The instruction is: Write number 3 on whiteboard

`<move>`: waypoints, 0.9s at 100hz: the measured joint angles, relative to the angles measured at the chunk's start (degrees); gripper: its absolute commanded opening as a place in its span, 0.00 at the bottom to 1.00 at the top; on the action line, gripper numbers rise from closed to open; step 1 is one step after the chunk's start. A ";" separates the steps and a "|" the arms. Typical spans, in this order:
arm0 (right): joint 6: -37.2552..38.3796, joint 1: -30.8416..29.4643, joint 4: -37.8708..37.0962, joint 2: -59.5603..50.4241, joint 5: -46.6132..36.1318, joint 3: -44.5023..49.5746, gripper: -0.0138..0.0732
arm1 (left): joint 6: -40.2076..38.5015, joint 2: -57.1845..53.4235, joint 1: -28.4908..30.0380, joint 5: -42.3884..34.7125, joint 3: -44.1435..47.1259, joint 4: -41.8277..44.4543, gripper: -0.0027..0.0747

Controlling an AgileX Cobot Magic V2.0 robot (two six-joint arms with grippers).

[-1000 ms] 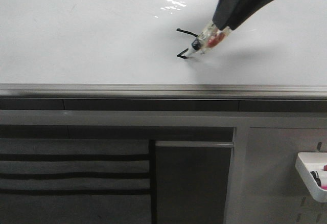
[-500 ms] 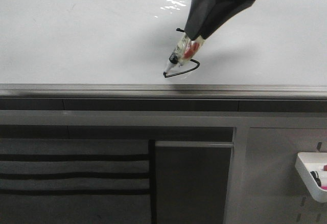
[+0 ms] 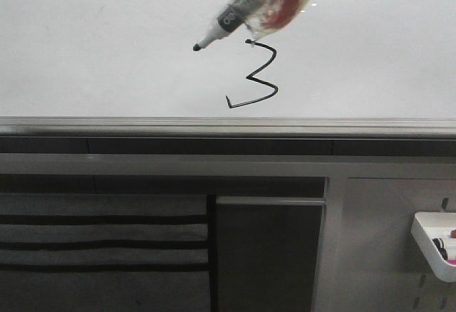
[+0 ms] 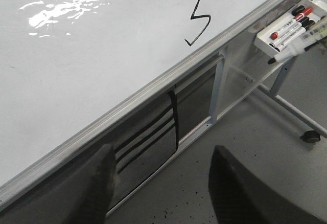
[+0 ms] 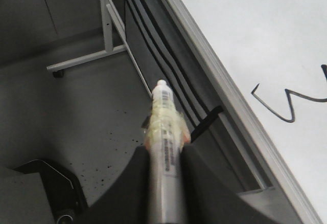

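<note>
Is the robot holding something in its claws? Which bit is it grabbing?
The right gripper clamps a marker around its taped barrel, tip free. The left gripper is open and holds nothing.

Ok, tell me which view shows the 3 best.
The left wrist view: the whole 3 is unobstructed on the whiteboard. In the front view, the marker touches its top; the right wrist view cuts it off.

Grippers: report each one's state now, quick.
Left gripper: open, holding nothing.
Right gripper: shut on the marker, tip lifted off the whiteboard.
</note>
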 measured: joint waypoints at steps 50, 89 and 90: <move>-13.84 0.03 -1.90 -1.11 -2.78 1.17 0.17 | 26.66 10.19 -11.55 0.43 -1.55 -13.21 0.51; -19.21 0.03 -2.10 -1.11 -3.24 1.17 0.17 | 28.28 28.27 -25.02 -2.61 -15.02 -8.39 0.51; -19.21 0.03 -2.10 -1.11 -3.24 1.17 0.17 | 28.28 28.99 -25.21 -2.61 -15.27 -8.25 0.51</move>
